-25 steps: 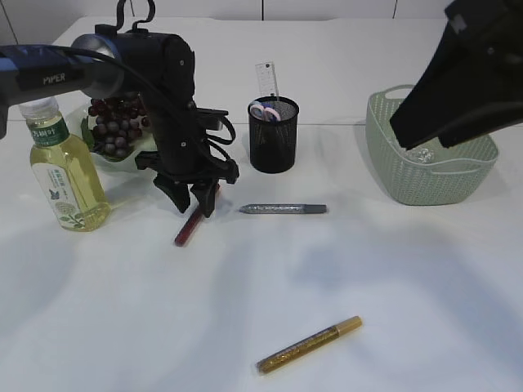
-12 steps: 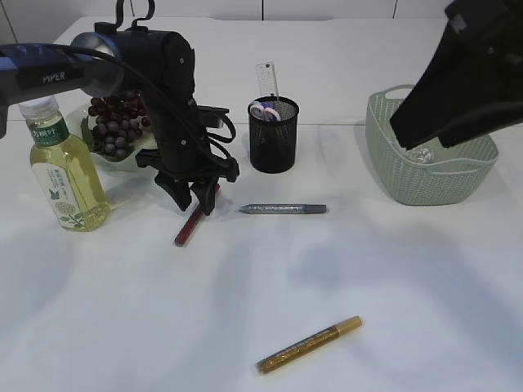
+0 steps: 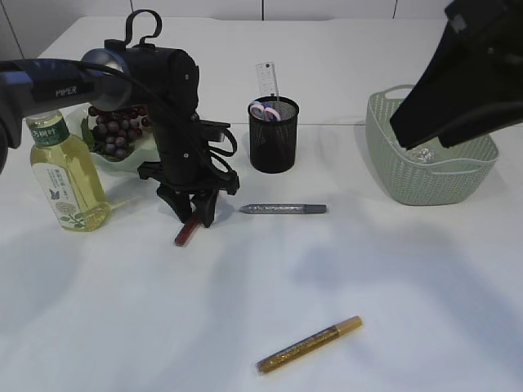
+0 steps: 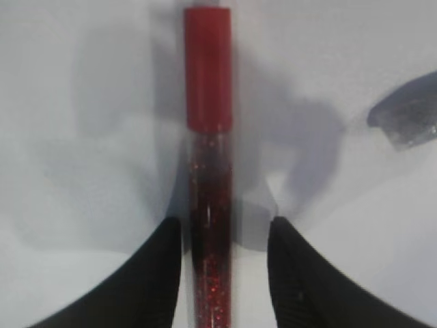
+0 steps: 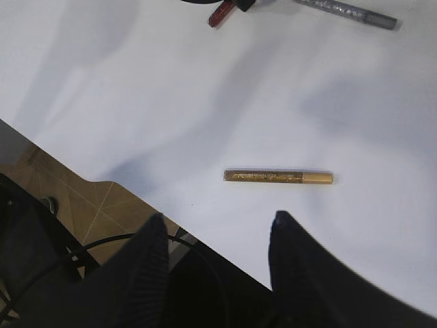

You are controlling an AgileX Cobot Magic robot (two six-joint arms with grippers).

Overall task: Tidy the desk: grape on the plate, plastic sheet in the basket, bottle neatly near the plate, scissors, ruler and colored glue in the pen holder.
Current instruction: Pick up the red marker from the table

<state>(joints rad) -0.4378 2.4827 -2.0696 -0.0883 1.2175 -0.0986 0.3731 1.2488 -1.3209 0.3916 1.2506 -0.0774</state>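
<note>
The red glue stick (image 4: 208,171) lies on the table, its long axis running twelve to six in the left wrist view, cap toward twelve. The left gripper (image 4: 224,263) straddles its lower end, jaws parted on either side, not yet clamped. The right gripper (image 5: 215,256) hangs released, well apart.

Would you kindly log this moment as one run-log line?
left gripper: open, straddling red glitter glue tube on white table | right gripper: open, empty | gold glitter glue tube, silver glitter glue tube: untouched
</note>
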